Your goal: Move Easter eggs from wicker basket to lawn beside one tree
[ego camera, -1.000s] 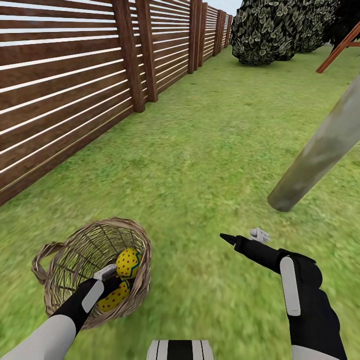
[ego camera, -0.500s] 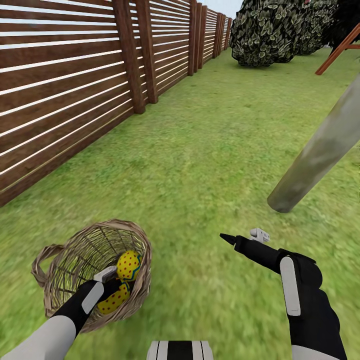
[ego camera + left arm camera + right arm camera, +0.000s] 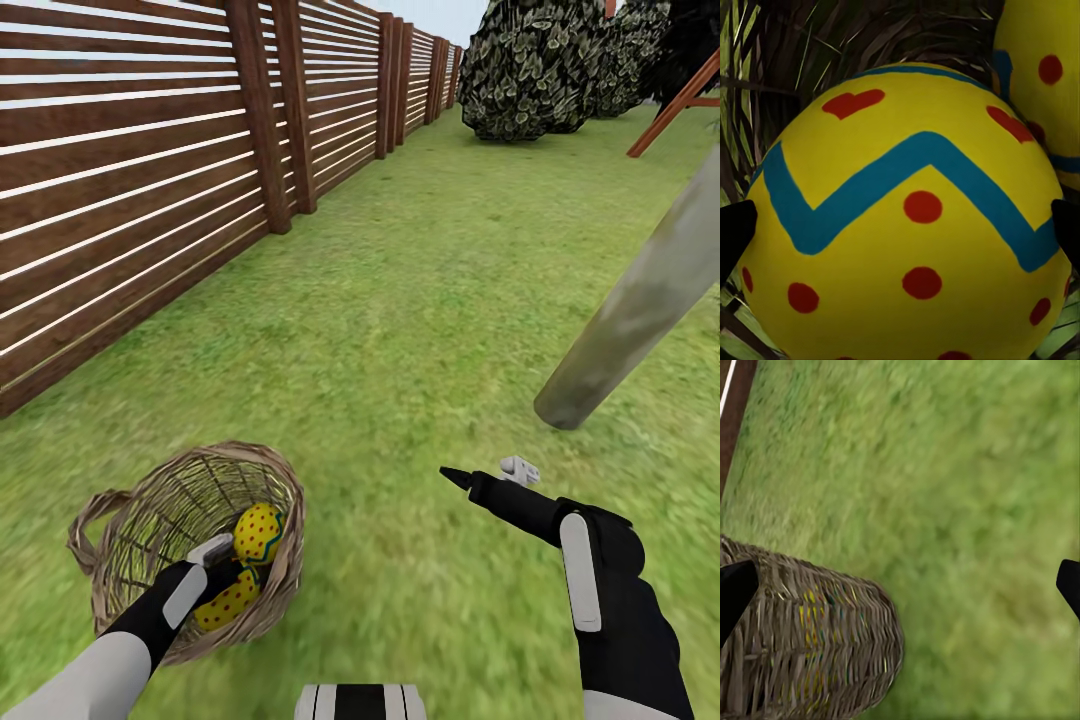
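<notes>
1. Left pincer (image 3: 222, 563) inside round tan wicker basket (image 3: 130, 520) on green lawn (image 3: 400, 330), fingers flanking a yellow dotted zigzag egg (image 3: 907, 225); contact unclear, second egg (image 3: 257, 530) beside.
2. Right pincer (image 3: 490, 475) wide, empty.
3. Next: close, lift, carry to the pale grey-green trunk (image 3: 640, 310).

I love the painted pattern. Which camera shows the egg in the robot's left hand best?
The left wrist view: the egg sits huge between the fingertips, zigzag and red dots crisp. The head view shows it small inside the wicker basket, partly behind the left gripper. The right wrist view catches the basket's outside.
</notes>
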Controlling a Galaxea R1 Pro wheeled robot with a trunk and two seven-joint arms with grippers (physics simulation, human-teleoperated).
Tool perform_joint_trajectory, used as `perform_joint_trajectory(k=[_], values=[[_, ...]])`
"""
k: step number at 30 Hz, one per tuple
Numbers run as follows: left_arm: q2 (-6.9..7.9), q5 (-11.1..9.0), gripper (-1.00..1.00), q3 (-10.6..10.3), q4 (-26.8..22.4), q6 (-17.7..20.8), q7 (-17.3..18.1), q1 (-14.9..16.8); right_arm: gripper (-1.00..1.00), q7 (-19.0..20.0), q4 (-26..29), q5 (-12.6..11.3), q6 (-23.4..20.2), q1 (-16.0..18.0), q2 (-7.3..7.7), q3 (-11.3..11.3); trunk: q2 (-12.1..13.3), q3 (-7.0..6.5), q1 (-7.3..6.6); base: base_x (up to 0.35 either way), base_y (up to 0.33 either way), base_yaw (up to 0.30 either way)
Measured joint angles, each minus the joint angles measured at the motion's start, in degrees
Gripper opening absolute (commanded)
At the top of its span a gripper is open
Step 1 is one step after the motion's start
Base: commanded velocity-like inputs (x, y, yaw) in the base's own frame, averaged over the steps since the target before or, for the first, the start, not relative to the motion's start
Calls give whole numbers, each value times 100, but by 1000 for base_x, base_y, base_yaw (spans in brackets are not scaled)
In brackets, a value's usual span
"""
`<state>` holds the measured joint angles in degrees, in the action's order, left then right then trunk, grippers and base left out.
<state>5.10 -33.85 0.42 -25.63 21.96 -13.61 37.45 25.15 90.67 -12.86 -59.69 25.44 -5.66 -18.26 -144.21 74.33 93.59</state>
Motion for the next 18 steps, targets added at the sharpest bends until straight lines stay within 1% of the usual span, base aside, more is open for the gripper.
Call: perform_joint_trajectory(k=[1,4,8,10,14,17,18], values=[[0,1,-100,0,0,0,0,0,100,0,0,-1,0,0,0,-1,0,0,0,0,0,0],[0,7,-100,0,1,0,0,1,100,0,0,-5,0,0,0,-3,4,-66,-8,0,0,0],[0,-2,-100,-1,1,0,-2,0,100,0,0,-2,0,0,0,-4,4,-66,-8,0,0,0],[-2,9,-100,0,1,3,-5,0,100,0,0,-3,0,0,0,-2,6,-110,-13,0,0,0],[-3,-2,-100,-2,1,5,-11,0,100,0,0,0,0,0,0,-4,7,-111,-13,0,0,0],[-3,0,-100,-3,1,8,-12,0,100,0,0,-5,0,0,0,-5,10,-177,-21,0,0,0],[-3,0,-100,-3,2,9,-11,-1,100,0,0,-2,0,0,0,-5,11,-177,-21,0,0,0]])
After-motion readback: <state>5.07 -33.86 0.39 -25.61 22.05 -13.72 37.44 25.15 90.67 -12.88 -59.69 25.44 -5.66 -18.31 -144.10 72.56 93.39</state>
